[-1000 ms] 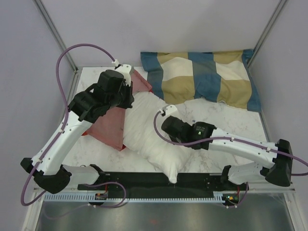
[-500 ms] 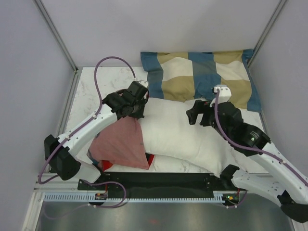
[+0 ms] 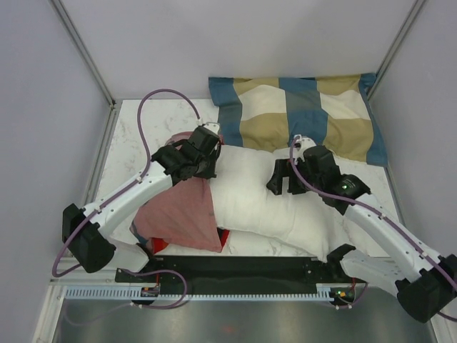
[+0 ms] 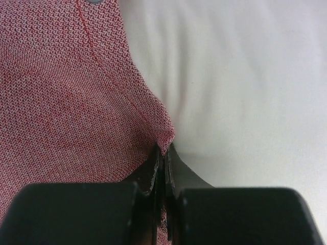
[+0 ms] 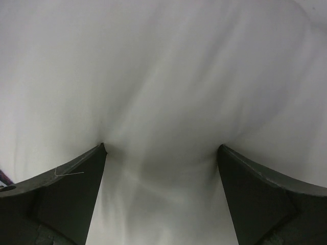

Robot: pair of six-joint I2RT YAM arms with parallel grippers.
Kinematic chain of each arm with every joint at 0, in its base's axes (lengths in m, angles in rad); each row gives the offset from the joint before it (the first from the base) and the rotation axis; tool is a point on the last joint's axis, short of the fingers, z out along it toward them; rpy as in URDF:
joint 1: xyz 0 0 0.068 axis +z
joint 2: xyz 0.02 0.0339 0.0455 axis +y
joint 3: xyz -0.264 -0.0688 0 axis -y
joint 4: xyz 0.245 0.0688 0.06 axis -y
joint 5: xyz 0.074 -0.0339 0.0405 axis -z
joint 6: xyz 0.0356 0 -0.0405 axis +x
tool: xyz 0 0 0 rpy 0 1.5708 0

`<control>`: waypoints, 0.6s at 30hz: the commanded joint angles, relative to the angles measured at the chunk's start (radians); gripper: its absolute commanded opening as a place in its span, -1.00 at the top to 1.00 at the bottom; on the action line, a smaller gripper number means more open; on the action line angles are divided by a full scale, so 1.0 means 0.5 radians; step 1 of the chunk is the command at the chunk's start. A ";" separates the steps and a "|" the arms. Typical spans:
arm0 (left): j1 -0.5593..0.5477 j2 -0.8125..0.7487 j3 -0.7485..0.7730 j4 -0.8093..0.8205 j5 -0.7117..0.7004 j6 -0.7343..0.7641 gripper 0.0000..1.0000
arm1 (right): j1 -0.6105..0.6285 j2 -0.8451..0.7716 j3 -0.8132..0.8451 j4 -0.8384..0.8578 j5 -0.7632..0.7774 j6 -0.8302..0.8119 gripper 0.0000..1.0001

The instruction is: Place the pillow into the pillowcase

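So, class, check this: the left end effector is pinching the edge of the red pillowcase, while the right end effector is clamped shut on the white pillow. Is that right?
One part is wrong. The right end effector is open, its fingers spread wide against the pillow, as the right wrist view shows. The left end effector does pinch the pillowcase edge.

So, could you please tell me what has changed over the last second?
The pillow swung from diagonal to lying across the table; the pillowcase came nearer, now draped at its left end. The left hand, shut on the pillowcase edge, came down with it. The right hand swung right, then eased left, open, pressing the pillow. The checked pillow stayed put.
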 commanded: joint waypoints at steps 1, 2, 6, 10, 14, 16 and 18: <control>-0.125 -0.012 0.095 0.052 0.135 -0.049 0.95 | 0.298 0.193 0.037 0.164 -0.040 -0.108 -0.96; -0.141 -0.012 0.117 0.049 0.138 -0.049 0.95 | 0.347 0.239 0.021 0.212 0.015 -0.105 -0.82; -0.214 0.012 0.255 0.003 0.135 -0.022 0.95 | 0.375 0.387 0.046 0.360 0.208 -0.090 0.53; -0.251 0.061 0.511 -0.061 0.160 0.006 0.95 | 0.378 0.362 0.352 0.342 0.313 -0.130 1.00; -0.248 0.162 1.030 -0.248 0.160 0.064 0.95 | 0.375 0.442 1.083 0.113 0.274 -0.274 1.00; -0.251 0.236 1.516 -0.454 0.108 0.092 0.95 | 0.375 0.561 1.367 -0.041 0.170 -0.308 1.00; -0.251 0.322 1.849 -0.595 0.077 0.147 0.95 | 0.379 0.641 1.702 -0.088 0.096 -0.323 1.00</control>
